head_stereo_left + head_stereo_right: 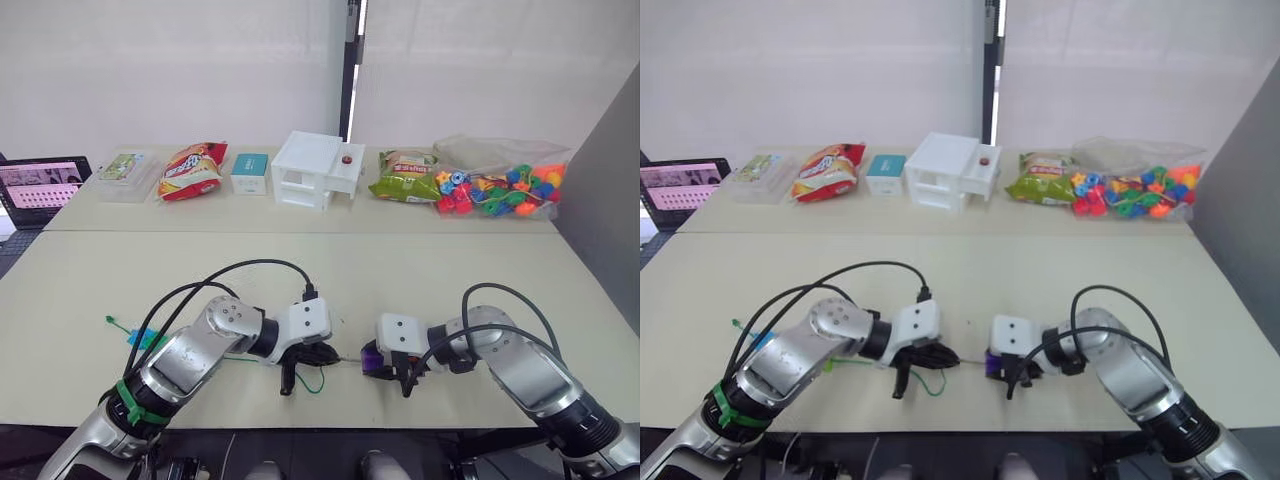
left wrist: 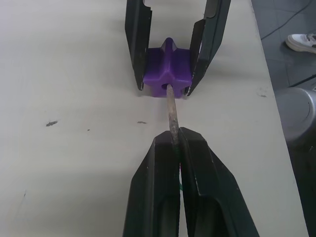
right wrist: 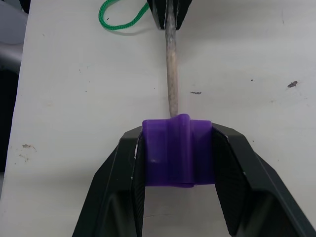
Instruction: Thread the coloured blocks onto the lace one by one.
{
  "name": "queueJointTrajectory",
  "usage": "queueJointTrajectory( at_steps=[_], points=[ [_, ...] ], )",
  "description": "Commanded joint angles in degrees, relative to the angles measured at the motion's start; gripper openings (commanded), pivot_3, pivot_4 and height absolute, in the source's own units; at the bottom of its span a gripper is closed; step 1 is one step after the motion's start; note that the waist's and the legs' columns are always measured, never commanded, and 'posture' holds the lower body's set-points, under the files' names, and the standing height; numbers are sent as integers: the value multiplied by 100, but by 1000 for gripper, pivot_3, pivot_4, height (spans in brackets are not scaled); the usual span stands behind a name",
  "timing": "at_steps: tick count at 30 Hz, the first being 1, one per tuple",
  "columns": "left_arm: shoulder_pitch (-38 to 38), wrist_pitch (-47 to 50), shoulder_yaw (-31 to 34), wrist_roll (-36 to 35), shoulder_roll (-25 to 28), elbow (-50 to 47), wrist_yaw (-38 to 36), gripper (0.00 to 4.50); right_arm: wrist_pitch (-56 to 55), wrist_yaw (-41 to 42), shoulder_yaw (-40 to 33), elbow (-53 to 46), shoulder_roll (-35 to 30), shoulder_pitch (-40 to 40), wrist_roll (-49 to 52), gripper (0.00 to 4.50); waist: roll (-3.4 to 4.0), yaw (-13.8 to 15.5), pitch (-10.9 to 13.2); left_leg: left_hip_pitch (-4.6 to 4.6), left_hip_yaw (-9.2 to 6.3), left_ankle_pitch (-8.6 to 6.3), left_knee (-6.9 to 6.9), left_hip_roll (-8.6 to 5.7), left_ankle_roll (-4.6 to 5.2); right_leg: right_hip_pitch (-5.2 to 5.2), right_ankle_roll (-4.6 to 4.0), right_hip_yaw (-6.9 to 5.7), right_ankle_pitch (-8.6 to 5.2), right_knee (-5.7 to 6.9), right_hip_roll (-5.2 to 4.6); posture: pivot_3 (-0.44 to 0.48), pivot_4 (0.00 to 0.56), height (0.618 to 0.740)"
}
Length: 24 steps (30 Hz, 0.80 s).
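- The purple block [image 2: 167, 69] is sitting low on the table [image 1: 330, 275], with my right gripper [image 3: 178, 153] clamping its sides.
- The left wrist view is showing the lace's grey tip [image 2: 171, 109] entering the block's hole; the right wrist view is hiding that hole.
- My left gripper [image 2: 178, 148] is pinching the tip, fingers closed, green cord [image 3: 121, 19] looping behind.

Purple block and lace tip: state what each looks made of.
Purple block: likely moulded plastic, smooth with a soft sheen and rounded ridges, one even colour. Lace tip: a stiff straight grey rod, matte and mottled; possibly metal, though hardened coating cannot be ruled out. The cord behind it looks like braided green fibre.
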Motion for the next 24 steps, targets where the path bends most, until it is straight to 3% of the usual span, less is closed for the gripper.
queueJointTrajectory(
  at_steps=[1, 8, 24],
  points=[
    [-57, -250, -68, 2, 1, -69, -93, 0, 199, -50, 161, 64, -60, 103, -138, 1377, 0, 10, 0, 0, 0, 0, 0, 1, 0, -1, 0, 0, 0, 0, 1, 0, 150, 740],
    [-131, -277, -92, 16, -209, -1, -22, 0, 244, -71, 171, 35, -62, 115, -120, 1377, 0, 26, 0, -1, 0, 0, -1, 0, 0, -1, 0, 0, 0, 0, 0, 0, 150, 740],
    [-400, -612, -595, 195, -1354, 901, -68, 0, 342, -152, 102, 39, -76, 141, -133, 1377, -1, 70, -3, -1, 1, 0, 2, -2, 0, 2, 1, 0, 0, -2, -1, 0, 150, 740]
  ],
)
